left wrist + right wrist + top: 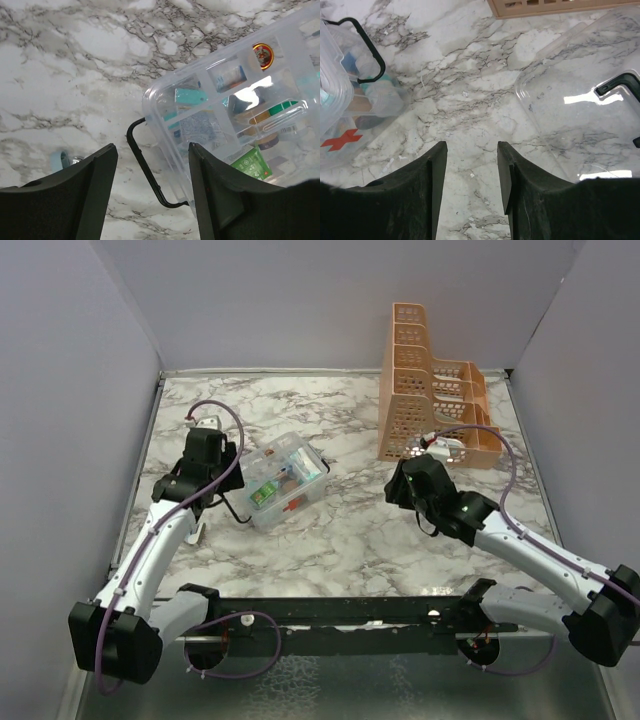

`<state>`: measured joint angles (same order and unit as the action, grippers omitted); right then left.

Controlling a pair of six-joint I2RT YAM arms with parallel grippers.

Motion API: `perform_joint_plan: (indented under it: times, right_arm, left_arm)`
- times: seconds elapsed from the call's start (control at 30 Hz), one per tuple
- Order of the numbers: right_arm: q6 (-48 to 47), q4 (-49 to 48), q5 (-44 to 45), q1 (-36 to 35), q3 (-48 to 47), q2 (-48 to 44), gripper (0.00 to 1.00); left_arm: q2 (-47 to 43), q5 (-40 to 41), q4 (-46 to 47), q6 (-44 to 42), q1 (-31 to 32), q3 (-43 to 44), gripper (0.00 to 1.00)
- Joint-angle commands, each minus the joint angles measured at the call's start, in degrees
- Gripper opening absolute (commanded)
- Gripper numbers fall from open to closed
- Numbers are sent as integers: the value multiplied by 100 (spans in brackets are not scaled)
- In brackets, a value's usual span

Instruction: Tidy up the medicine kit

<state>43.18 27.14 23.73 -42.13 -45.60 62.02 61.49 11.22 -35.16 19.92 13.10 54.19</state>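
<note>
Left gripper (150, 150): jaws spread, empty, straddling the black clip (146, 167) of the medicine kit (225, 100), probably to steady it. Right gripper (471, 146): jaws spread, hovering beside the clear lid (570, 100).

White-shelled left arm (145, 555) and right arm (540, 552), slim links between chunky black joints. Thin purple cables (238, 445) looped along both. Matte black wedge-shaped fingers (95, 195) at the wrists, broad black motor blocks (112, 640) at the bases.

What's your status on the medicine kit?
Left gripper open beside medicine kit, at its black clip. Right gripper open over bare marble. Clear lid off, near orange rack. Nothing blocking.
</note>
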Motion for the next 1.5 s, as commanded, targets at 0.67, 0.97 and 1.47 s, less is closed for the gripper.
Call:
perform_joint_plan:
  times: [0.67,0.97,1.47]
  right_arm:
    - [143,210,228,462,284,-218,46]
    - [502,468,316,1464,483,-58,46]
    - [52,-68,92,3693,851,360,62]
  left_arm:
    - [110,-1301,1275,-165,-153,-920,26]
    - [648,-2593,1538,-654,-150,-748,30]
    - [1310,-2261,1020,-845,-150,180,68]
